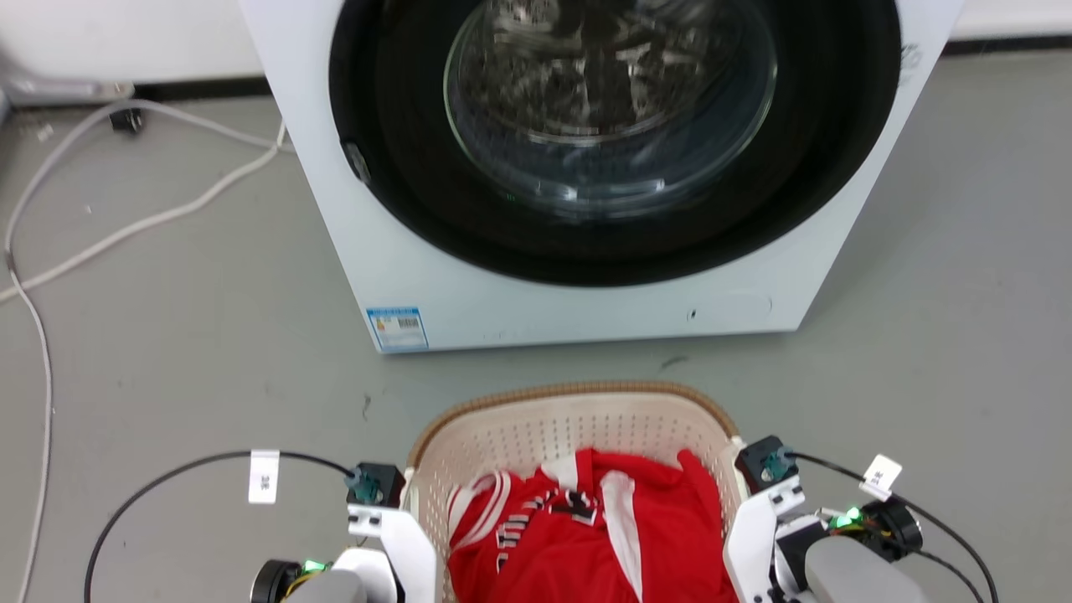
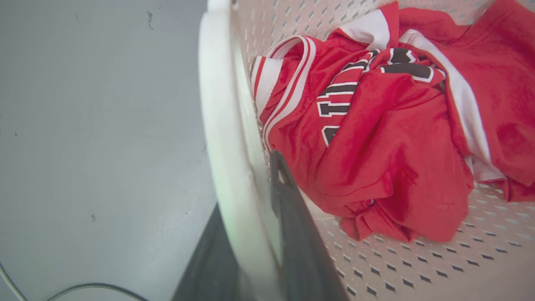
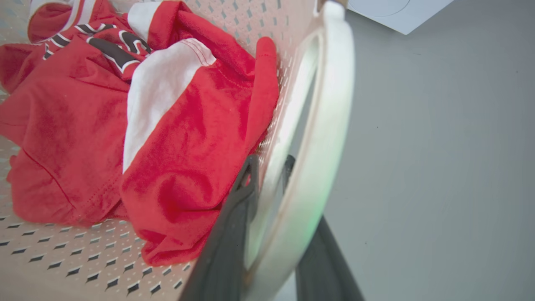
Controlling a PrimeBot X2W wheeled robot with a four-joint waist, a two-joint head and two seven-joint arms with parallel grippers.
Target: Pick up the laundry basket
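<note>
The laundry basket (image 1: pixel 578 392), cream and perforated with a brown rim, sits at the bottom centre in front of the washing machine and holds a red and white jersey (image 1: pixel 586 536). My left gripper (image 2: pixel 246 188) is shut on the basket's white left handle (image 2: pixel 217 104), one dark finger inside the wall and one outside. My right gripper (image 3: pixel 269 163) is shut on the white right handle (image 3: pixel 330 96) in the same way. In the head view both wrists (image 1: pixel 377 502) (image 1: pixel 766 486) flank the basket. Whether the basket rests on the floor I cannot tell.
A white front-loading washing machine (image 1: pixel 586 310) with its round glass door (image 1: pixel 611 100) closed stands close behind the basket. Pale cables (image 1: pixel 151 222) trail over the grey floor at the left. Open grey floor (image 1: pixel 938 352) lies on both sides of the basket.
</note>
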